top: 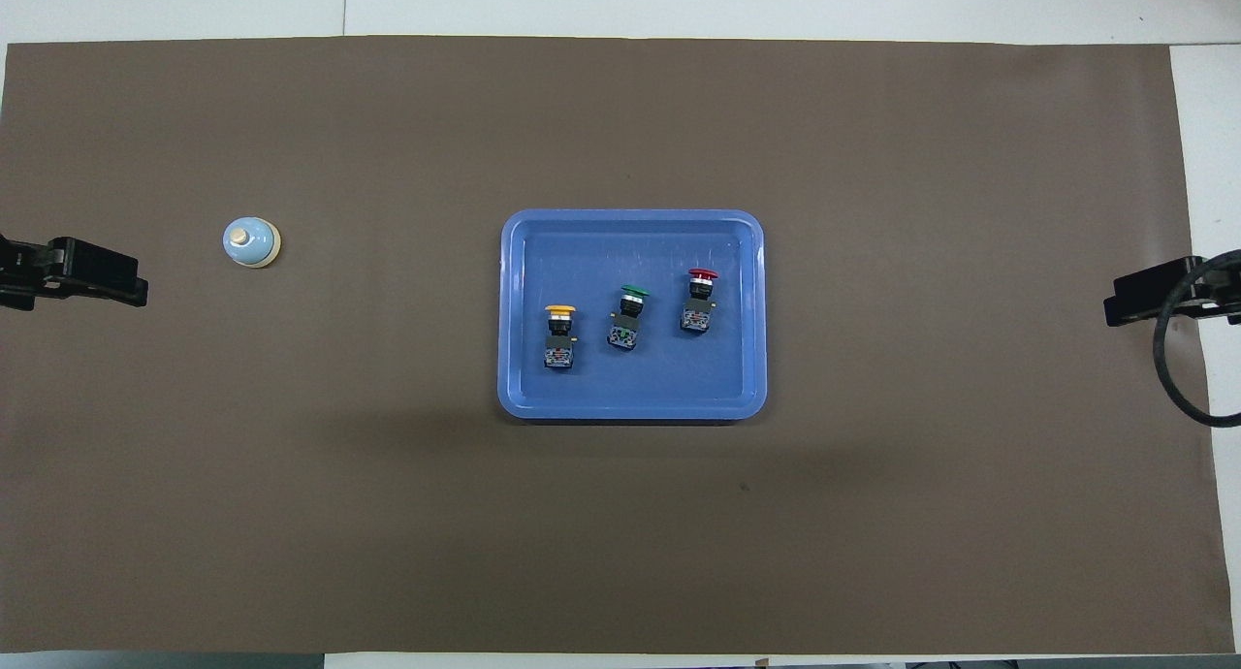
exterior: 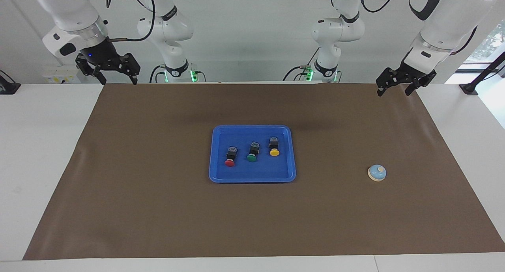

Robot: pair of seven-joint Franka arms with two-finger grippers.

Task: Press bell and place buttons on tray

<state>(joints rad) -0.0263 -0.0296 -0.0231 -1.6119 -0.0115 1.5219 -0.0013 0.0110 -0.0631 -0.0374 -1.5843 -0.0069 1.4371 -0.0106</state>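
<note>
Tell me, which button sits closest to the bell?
The yellow button. In the tray it is at the end of the row toward the left arm, the bell's end; the green button is in the middle, the red button last.

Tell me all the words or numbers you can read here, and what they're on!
None can be read.
Each arm has dark lettering on a joint band, as on the right arm: too small.
The buttons, tray and bell show no writing.
</note>
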